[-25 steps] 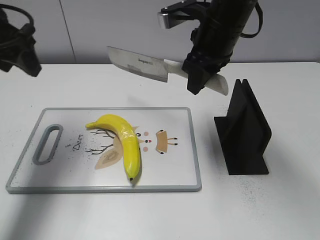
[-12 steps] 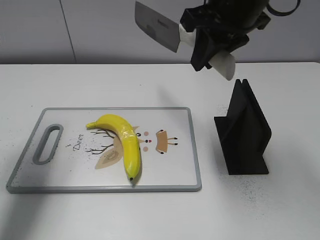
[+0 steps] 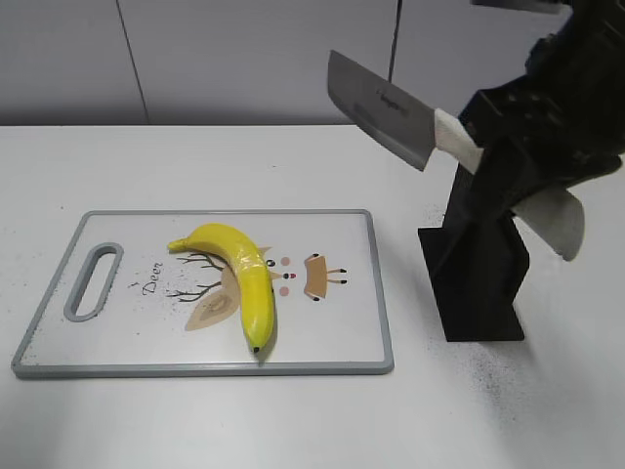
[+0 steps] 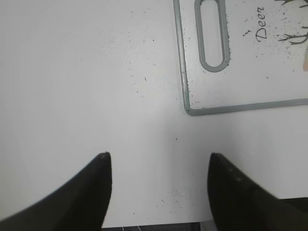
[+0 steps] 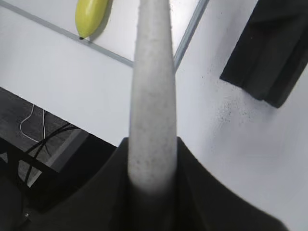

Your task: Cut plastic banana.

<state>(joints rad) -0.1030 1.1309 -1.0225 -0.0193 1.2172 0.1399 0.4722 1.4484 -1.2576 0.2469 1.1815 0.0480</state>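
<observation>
Swinging right since half a second ago, my right gripper [image 3: 522,171] has carried the cleaver [image 3: 381,106] from above the board's far edge over to the black knife stand [image 3: 479,264], blade now tilted up toward the left. Its jaws are clamped on the cleaver's pale handle [image 5: 153,91], which fills the middle of the right wrist view.

Nothing has shifted on the cutting board [image 3: 332,352]: the plastic banana [image 3: 244,274] lies whole across the deer drawing [image 3: 210,303], dark tip toward the near edge, no cut in it that I can see. My left gripper [image 4: 156,187] hovers over bare white table [image 4: 72,72] just off the board's handle-slot corner, fingers apart and holding nothing.

I judge the cutting over; the knife is in hand, and what's left is putting it back in the knife stand.
</observation>
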